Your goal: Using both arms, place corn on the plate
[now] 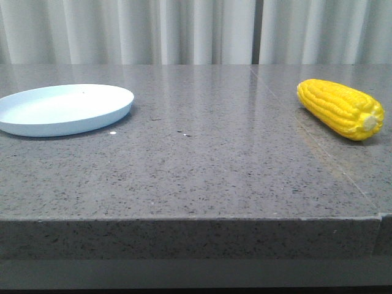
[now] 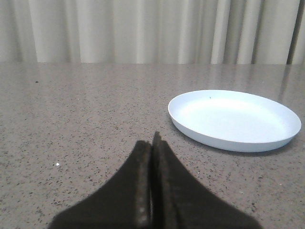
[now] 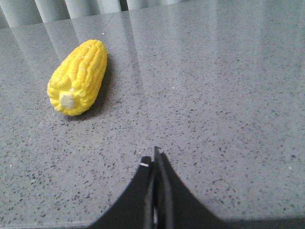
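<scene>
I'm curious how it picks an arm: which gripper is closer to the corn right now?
The right. The right gripper, shut, has the corn lying just ahead on the table. The left gripper, also shut, faces the plate at the far side.

Grey speckled stone table [image 1: 202, 165], pale blue plate [image 1: 64, 109] at left, yellow corn [image 1: 340, 108] at right — well apart

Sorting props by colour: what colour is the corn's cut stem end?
Pale cream, set in the bright yellow corn; the right wrist view shows it best.
</scene>
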Robot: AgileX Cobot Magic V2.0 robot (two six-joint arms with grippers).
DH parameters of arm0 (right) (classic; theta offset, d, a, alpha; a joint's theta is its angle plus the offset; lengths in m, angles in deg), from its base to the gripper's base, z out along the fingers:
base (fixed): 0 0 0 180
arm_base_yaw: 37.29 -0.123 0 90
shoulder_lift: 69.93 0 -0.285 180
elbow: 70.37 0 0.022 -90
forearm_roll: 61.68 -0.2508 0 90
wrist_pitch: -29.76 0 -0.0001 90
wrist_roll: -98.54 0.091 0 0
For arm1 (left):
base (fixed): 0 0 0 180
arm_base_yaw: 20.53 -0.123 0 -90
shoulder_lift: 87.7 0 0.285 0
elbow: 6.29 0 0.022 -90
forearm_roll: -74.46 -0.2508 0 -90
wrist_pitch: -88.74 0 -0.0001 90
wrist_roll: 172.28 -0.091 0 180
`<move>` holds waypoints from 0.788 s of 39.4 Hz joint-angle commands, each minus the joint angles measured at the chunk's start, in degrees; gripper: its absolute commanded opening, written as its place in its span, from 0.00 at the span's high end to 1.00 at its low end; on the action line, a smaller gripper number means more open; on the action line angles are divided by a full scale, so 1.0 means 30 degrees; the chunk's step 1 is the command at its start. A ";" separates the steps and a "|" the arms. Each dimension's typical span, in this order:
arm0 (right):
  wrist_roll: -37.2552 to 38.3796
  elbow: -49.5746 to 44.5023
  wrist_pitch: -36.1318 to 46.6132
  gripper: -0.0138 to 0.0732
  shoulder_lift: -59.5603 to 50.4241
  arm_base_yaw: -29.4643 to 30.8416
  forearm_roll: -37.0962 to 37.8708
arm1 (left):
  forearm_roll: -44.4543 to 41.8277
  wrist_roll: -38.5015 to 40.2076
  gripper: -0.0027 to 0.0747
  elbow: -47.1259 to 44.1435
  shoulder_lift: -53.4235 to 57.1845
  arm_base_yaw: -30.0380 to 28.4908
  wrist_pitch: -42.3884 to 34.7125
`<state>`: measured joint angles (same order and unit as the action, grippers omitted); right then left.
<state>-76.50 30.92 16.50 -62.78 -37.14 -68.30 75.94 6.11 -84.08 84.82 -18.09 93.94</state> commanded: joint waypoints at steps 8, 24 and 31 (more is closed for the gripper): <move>-0.0198 0.0400 0.1485 0.91 -0.0319 0.0124 -0.0037 | 0.0159 0.0078 0.99 -0.0407 0.0354 -0.0037 -0.1602; -0.0198 0.0400 0.1502 0.91 -0.0318 0.0124 -0.0037 | 0.0159 0.0078 0.99 -0.0407 0.0354 -0.0069 -0.1733; -0.0198 0.0480 0.2470 0.91 -0.0318 0.0124 -0.0037 | 0.0159 0.0078 0.99 -0.0407 0.0354 -0.0069 -0.3107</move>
<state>-76.50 30.92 17.28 -62.78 -37.14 -68.30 75.94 6.11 -84.08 84.82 -18.09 92.27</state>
